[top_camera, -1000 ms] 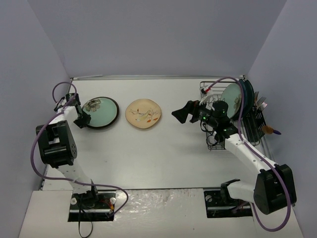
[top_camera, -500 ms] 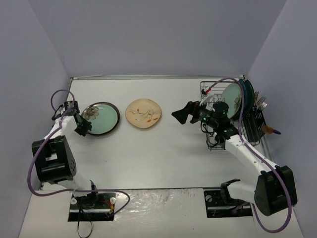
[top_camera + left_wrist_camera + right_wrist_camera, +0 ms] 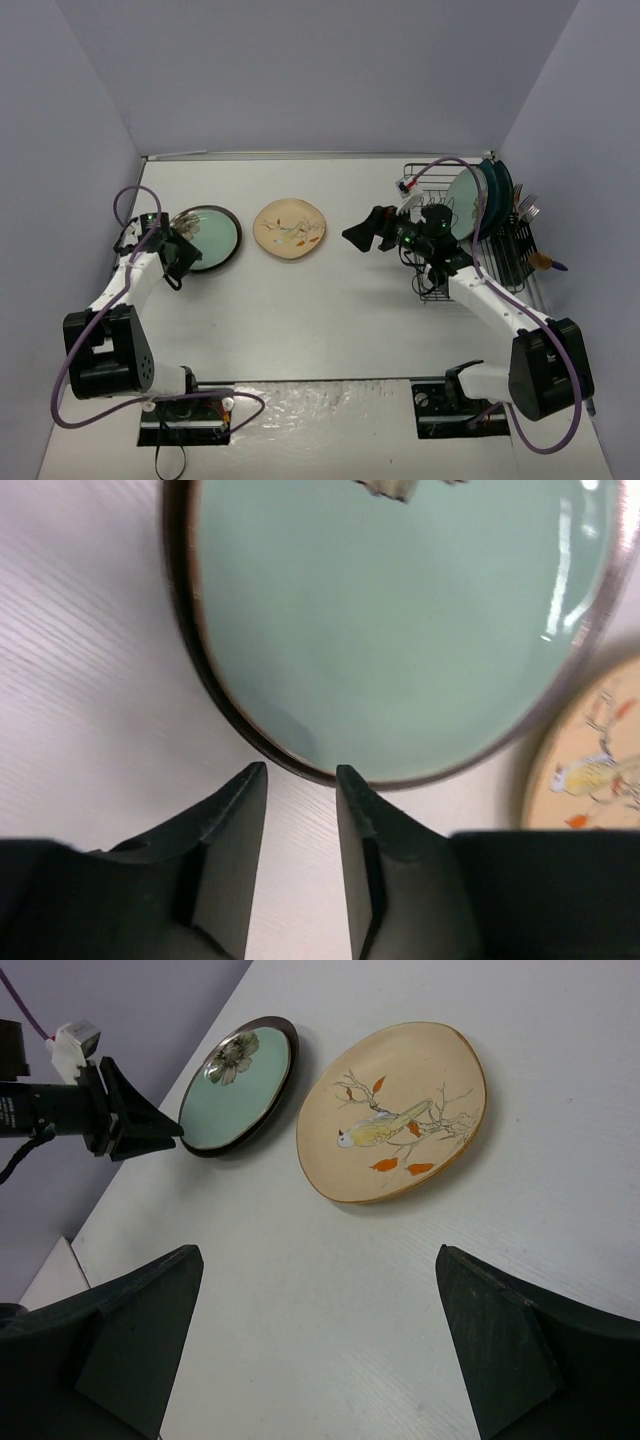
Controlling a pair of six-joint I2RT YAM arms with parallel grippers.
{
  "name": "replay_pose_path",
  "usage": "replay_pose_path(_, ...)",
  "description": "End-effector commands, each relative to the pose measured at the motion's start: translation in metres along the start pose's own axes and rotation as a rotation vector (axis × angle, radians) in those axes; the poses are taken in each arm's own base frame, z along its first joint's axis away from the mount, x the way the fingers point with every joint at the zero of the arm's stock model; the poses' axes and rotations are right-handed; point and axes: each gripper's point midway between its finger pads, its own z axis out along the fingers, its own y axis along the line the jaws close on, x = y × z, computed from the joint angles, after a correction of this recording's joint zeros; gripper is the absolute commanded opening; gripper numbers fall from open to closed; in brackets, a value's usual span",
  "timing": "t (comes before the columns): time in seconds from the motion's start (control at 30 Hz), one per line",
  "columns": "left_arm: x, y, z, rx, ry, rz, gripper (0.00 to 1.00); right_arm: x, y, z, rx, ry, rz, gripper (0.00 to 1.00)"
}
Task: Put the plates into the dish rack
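A mint-green round plate with a dark rim (image 3: 210, 237) lies flat at the left of the table. It also shows in the left wrist view (image 3: 400, 630) and the right wrist view (image 3: 236, 1084). My left gripper (image 3: 183, 257) (image 3: 300, 772) sits at its near-left rim, jaws a narrow gap apart with only bare table between them. A cream plate with a bird and branch motif (image 3: 290, 228) (image 3: 395, 1110) lies to the right of it. My right gripper (image 3: 362, 232) (image 3: 318, 1255) hovers wide open and empty, right of the cream plate. The black wire dish rack (image 3: 432, 285) holds a mint-green plate (image 3: 464, 190) and two teal plates (image 3: 497, 180) upright.
The rack's side cutlery holder (image 3: 515, 250) holds forks and utensils at the far right. Purple-grey walls close in the table on the left, back and right. The left arm's purple cable (image 3: 125, 200) loops near the left wall.
My left gripper has swung from the dark-rimmed plate's left side round to its near-left rim. My right gripper has barely moved, still open.
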Motion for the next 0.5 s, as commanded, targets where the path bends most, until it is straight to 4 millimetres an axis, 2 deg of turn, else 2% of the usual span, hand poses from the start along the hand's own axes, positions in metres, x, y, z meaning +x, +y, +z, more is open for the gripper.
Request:
replay_pose_path(0.0,0.000,-0.080,-0.047,0.283,-0.120,0.118,0.48,-0.024,0.023,0.004,-0.079,-0.064,-0.056,1.00)
replay_pose_path(0.03,0.010,-0.097,-0.053,0.339,-0.124,0.140,0.58,-0.024,0.022,0.004,-0.077,-0.062,-0.059,1.00)
replay_pose_path(0.1,0.019,-0.127,-0.060,0.449,-0.136,0.131,0.68,-0.023,0.023,0.004,-0.075,-0.059,-0.061,1.00)
replay_pose_path(0.17,0.034,-0.142,-0.053,0.480,-0.103,0.104,0.75,-0.023,0.025,0.004,-0.078,-0.055,-0.061,1.00)
replay_pose_path(0.27,0.042,-0.172,-0.051,0.537,-0.113,0.106,0.77,-0.023,0.028,0.002,-0.081,-0.054,-0.067,1.00)
replay_pose_path(0.37,0.050,-0.188,-0.041,0.540,-0.106,0.118,0.77,-0.024,0.030,0.000,-0.080,-0.058,-0.077,1.00)
replay_pose_path(0.47,0.066,-0.199,-0.021,0.533,-0.050,0.101,0.78,-0.023,0.030,-0.003,-0.070,-0.055,-0.079,1.00)
